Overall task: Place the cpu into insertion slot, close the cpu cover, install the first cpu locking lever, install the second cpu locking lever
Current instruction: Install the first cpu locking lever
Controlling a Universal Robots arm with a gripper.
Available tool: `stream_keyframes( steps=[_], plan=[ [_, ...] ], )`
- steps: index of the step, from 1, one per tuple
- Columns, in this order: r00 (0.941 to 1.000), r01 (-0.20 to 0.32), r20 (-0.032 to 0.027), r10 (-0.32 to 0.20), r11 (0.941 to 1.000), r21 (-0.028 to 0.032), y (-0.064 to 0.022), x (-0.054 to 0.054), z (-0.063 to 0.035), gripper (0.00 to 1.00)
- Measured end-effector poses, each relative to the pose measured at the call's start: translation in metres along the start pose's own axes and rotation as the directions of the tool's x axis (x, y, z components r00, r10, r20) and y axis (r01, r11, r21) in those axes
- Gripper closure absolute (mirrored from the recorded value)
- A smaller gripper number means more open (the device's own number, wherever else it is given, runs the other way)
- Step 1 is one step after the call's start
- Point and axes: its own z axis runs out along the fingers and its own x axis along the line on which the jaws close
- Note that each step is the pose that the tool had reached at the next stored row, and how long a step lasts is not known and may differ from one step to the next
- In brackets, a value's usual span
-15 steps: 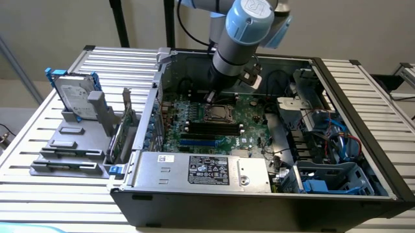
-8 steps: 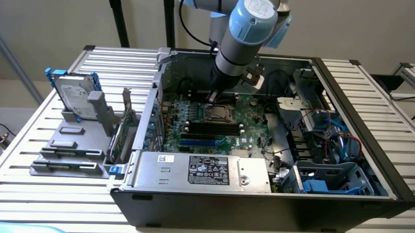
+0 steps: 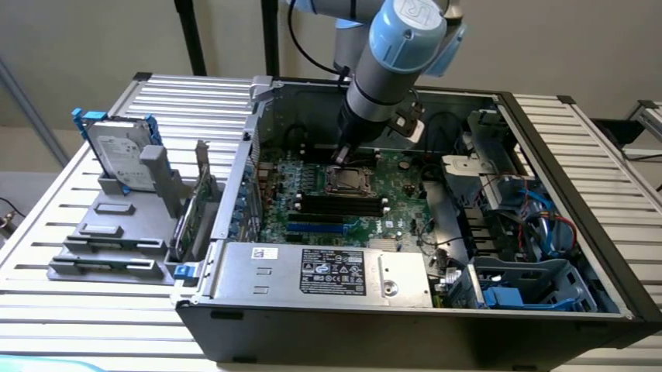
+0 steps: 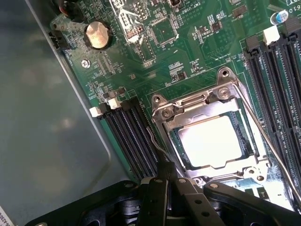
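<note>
The cpu (image 4: 209,141), its silver top glaring, lies seated in the insertion slot (image 4: 158,100) on the green board. The cpu cover (image 4: 197,107) lies flat over it, framing the chip through its window. One thin wire locking lever (image 4: 270,141) runs along the socket's side by the memory slots. The other lever (image 4: 155,143) rises from the opposite side, and its end meets my fingertips. My gripper (image 4: 165,181) hangs just over that edge of the socket, fingers shut together. In the exterior view the gripper (image 3: 339,155) reaches into the case right behind the cpu (image 3: 346,180).
Long black memory slots (image 4: 129,136) flank the socket on both sides. A coin battery (image 4: 98,35) sits further off. The grey case wall (image 4: 47,141) stands close by. In the exterior view a power supply (image 3: 331,271) fills the case front, with cables (image 3: 528,225) at the right.
</note>
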Motion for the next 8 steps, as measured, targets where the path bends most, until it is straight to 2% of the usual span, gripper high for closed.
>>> stream_keyframes(
  steps=[8],
  plan=[
    [1.0000,-0.001,0.0037,0.001,1.0000,-0.0019,0.0025,0.0004,0.0017,0.89]
  ],
)
